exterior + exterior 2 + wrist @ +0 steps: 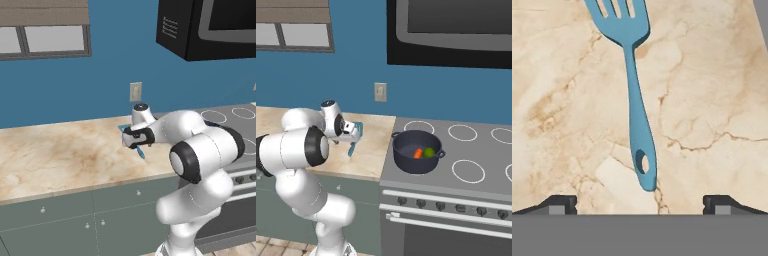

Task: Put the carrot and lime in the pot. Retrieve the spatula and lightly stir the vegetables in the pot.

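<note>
The light blue slotted spatula (635, 100) lies flat on the marble counter (712, 90), head away from the hand and handle end between the fingertips (559, 203). My gripper (640, 204) hangs open just above the handle, touching nothing. From the base, the gripper (133, 143) (351, 136) points down over the spatula (141, 152) (351, 149) near the counter's right end. The dark pot (413, 166) stands on the stove's front left burner, with the orange carrot (418, 153) and the green lime (429, 152) inside.
The stove top (466, 150) with ring burners adjoins the counter on the right, and a dark microwave (456, 30) hangs above it. A wall outlet (380, 92) sits behind the counter. Grey-green cabinets (60, 220) run below the counter edge.
</note>
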